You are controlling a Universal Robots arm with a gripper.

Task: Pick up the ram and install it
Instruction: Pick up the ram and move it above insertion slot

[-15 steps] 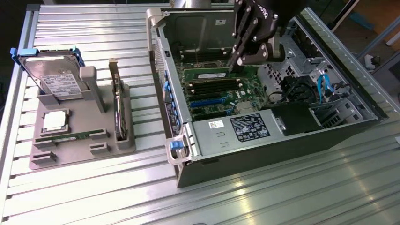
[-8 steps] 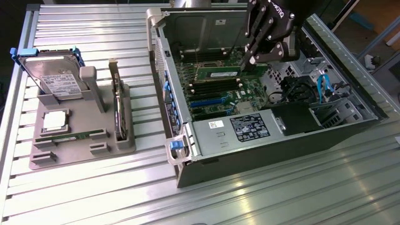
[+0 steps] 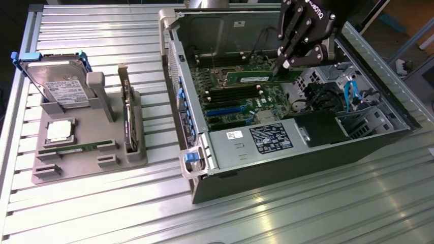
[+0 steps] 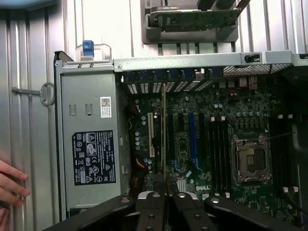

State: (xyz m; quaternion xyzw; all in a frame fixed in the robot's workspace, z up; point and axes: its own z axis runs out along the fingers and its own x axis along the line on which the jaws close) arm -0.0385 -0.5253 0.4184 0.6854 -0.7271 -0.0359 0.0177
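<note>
one ram stick [image 3: 251, 77] pinched in the claw [image 3: 290, 65], hanging inside the open pc case [image 3: 224, 188]

claw is closed down nearly all the way, gripping the green stick nearer its middle. the stick sits level, long edge down, over the motherboard [image 3: 237, 104] right around the dark memory slots. can't tell if its lower edge is touching anything. from the wrist cam the stick is edge-on, just a thin line running out from between the black fingers, with the cpu socket [image 4: 250, 159] off to one side and the power supply [image 4: 91, 154] on the other. a person's hand [image 4: 9, 190] rests on the ribbed metal table [image 3: 305, 213] beside the case. at the exterior view's left a grey holder [image 3: 88, 162] carries the hard drive [image 3: 61, 86] and the expansion card [image 3: 129, 117], well apart from the case.
</note>
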